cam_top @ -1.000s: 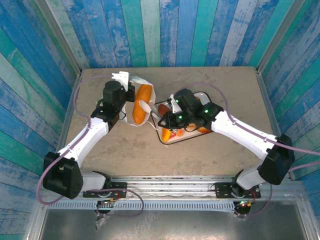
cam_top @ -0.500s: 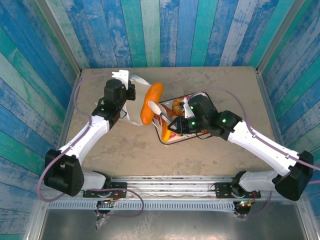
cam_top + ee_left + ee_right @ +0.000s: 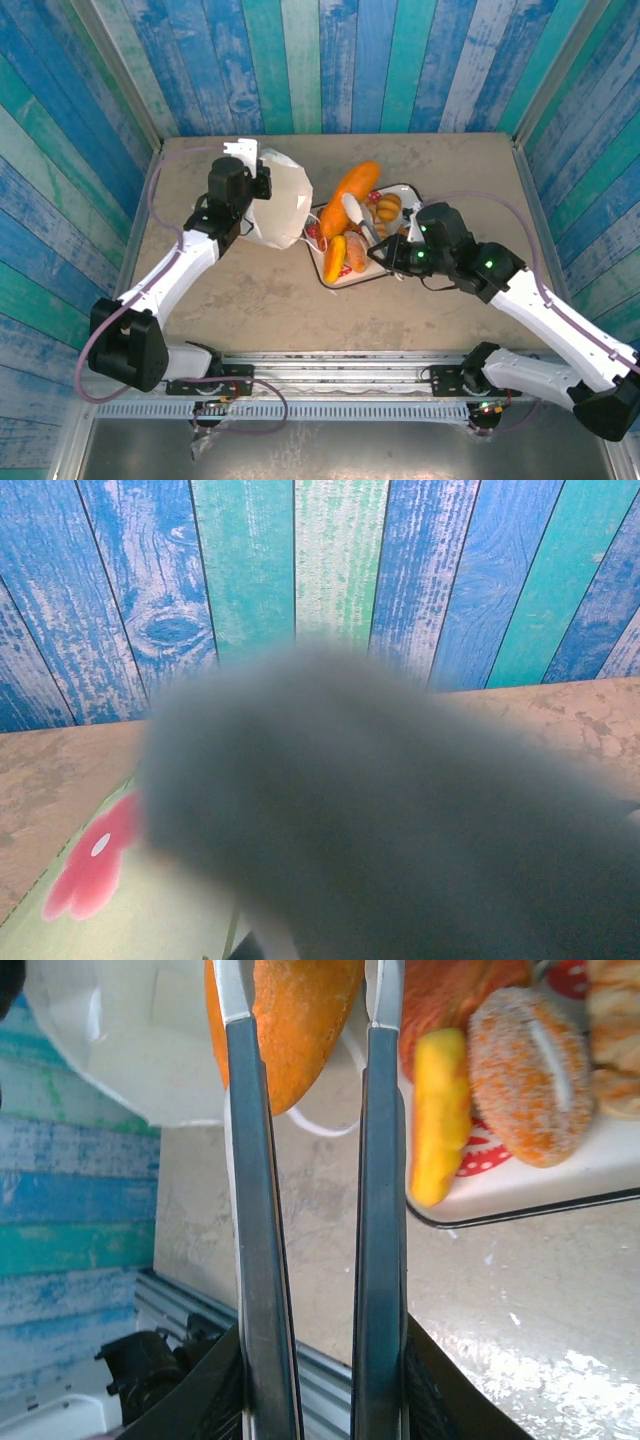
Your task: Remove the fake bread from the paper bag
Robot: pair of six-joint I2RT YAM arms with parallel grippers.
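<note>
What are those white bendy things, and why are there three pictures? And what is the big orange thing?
The white bendy things are two robot arms, bolted to the near edge of a brown table. Each arm ends in a gripper, which is a pincer with two fingers. One picture looks down from a camera above the arms. The other two come from little cameras on the wrists, so they see things very close up. The left wrist picture is mostly a blur because something sits right in front of its lens. The left gripper is shut and seems to pinch the edge of the white paper bag. The right gripper holds a pair of tongs that pinch the big orange thing, a long toy loaf. Next to it, smaller toy rolls lie on a strawberry-print tray.
</note>
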